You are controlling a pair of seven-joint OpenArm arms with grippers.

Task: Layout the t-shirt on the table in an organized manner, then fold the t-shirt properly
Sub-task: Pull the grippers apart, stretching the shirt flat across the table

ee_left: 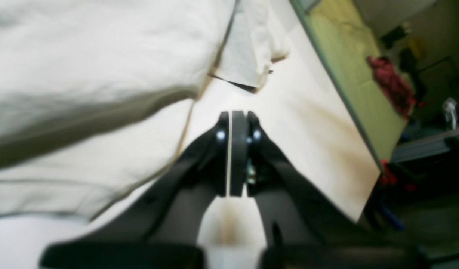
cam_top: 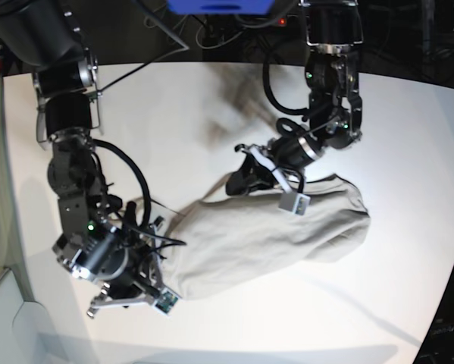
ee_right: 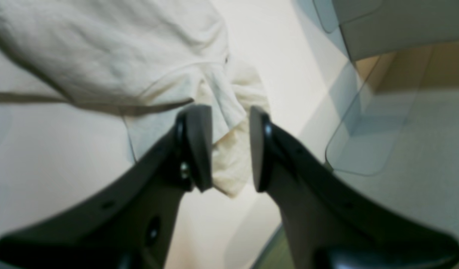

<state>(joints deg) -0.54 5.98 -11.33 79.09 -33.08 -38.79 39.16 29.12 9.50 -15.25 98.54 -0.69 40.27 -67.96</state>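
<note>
The plain grey-beige cotton t-shirt (cam_top: 276, 235) lies bunched mid-frame on the smooth white worktop (cam_top: 173, 98): unspread, unfolded. Left pincer (ee_left: 237, 123) pressed together, empty; right pincer (ee_right: 231, 149) apart, held above the shirt.

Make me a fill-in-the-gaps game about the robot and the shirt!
1. The t-shirt lies on a white ____.
2. The left gripper has its jaws ____, with no cloth between them.
3. The shirt lies below the open jaws of the ____ gripper.
4. The shirt looks bunched up, not yet ____.

Missing words: table; shut; right; folded
</note>
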